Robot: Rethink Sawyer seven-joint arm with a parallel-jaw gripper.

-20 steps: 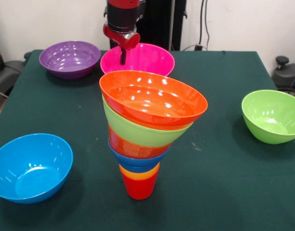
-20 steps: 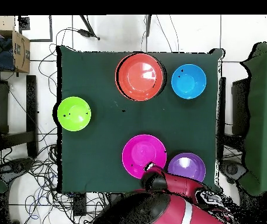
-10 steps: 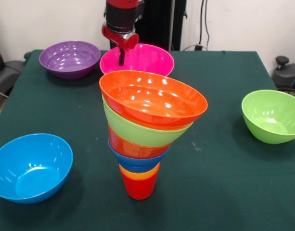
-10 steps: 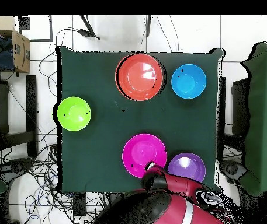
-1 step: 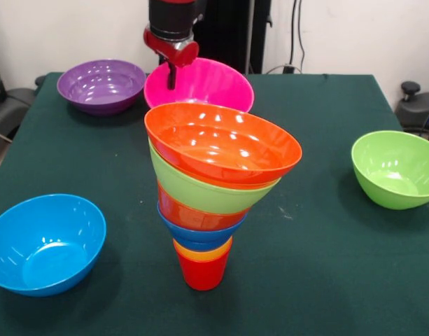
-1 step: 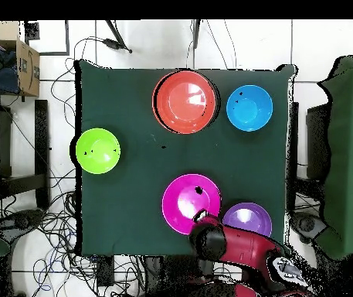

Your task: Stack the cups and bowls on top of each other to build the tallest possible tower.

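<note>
Since the earlier frame, the hand (image 5: 171,78) has lifted the pink bowl (image 5: 200,85), gripping its rim; the tower (image 5: 213,183) waits at the desk's (image 5: 326,266) six o'clock, next layer likely.

The tower (image 5: 217,189) stands near the table's front edge on a red cup (image 5: 202,271), with purple (image 5: 101,85), pink (image 5: 204,85), green (image 5: 396,169) and blue (image 5: 43,241) bowls around it and the gripper (image 5: 171,78) over the pink rim.
</note>
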